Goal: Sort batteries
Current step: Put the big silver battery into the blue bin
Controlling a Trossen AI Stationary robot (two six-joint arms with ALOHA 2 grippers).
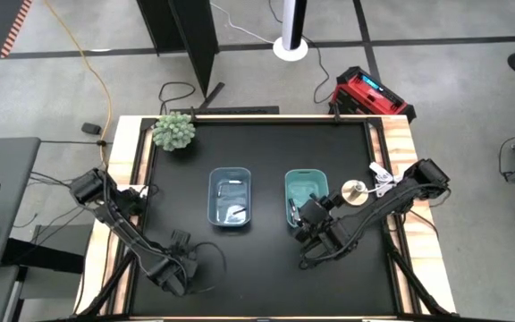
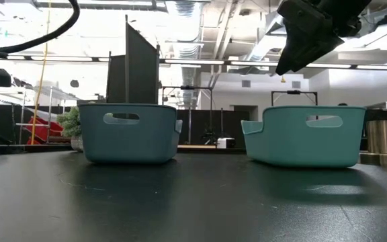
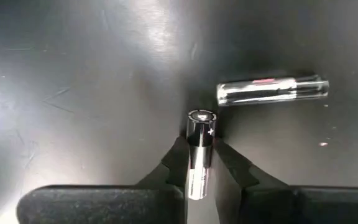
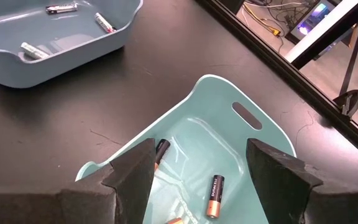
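Left gripper [image 3: 199, 163] is down near the lower left of the high view, low over the black table [image 1: 266, 277], and it's clamped on a silver battery [image 3: 199, 149]. The wrist cam shows the two dark fingers [image 3: 174, 163] pinching it on both sides, with a small plus mark near the cell's end. Just beside that is a second silver battery [image 3: 272, 91] lying flat on the table, crosswise to the held one, with a pinkish stripe of a label that's too blurry to read.

Right gripper [image 4: 197, 177] sits over the near end of the teal bin [image 1: 306, 199], right of centre in the high view, jaws spread wide and holding nothing. Inside that bin there are dark batteries with coppery ends: one [image 4: 214, 196] in the lower middle of the right wrist view with white lettering I can't make out, and another [image 4: 160, 151] partly hidden by a finger.

The blue bin [image 1: 231, 199] is left of the teal one, near but apart. It holds whitish-silver batteries [image 4: 32, 51]; three show in the upper left of the right wrist view, labels unreadable.

There's a little potted plant [image 1: 174, 131] at the table's upper left corner, and a round metal tin [image 1: 354, 190] just right of the teal bin.
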